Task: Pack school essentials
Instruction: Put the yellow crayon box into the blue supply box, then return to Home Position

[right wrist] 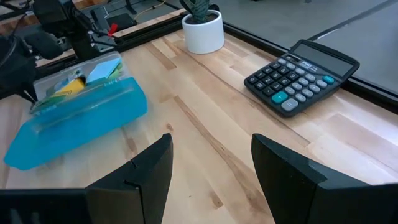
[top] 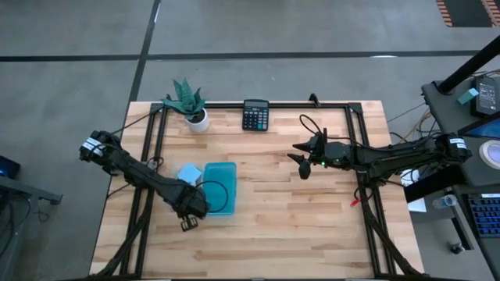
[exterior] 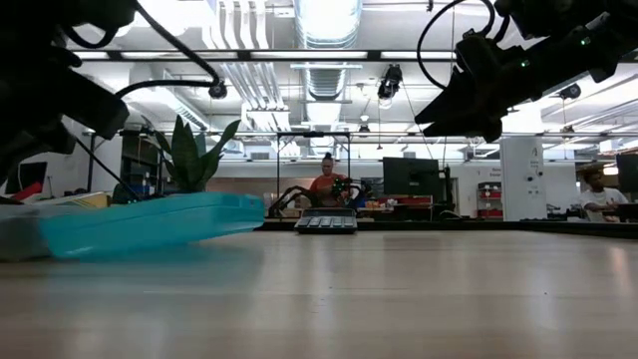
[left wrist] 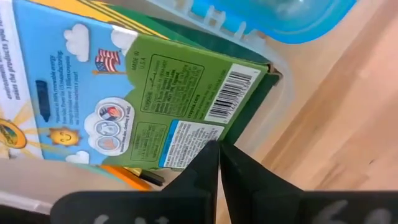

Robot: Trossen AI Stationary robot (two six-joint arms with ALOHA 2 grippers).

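Crayon box (left wrist: 124,93) lying inside clear box (top: 205,187) beside its open, tilted teal lid (top: 220,189); light cardboard, easily crushed, probably best pinched across its flat faces. Left end effector (left wrist: 219,155) pressed shut and empty at the crayon box's edge; right end effector (right wrist: 211,165) half open, empty, hovering over the worktop (top: 281,226) near a calculator (top: 255,115).

The crayon box (left wrist: 118,93) fills the left wrist view: a flat carton with a sky-blue printed face showing clouds, a small flag and a cartoon sun, and a green panel carrying fine print and a barcode. It lies tilted inside a clear container, its green corner pressed toward the container's wall. An orange pen or pencil (left wrist: 124,176) pokes out beneath it. From the right wrist view, yellow, green and light-blue stationery (right wrist: 84,81) shows bunched together, toward the table's left side
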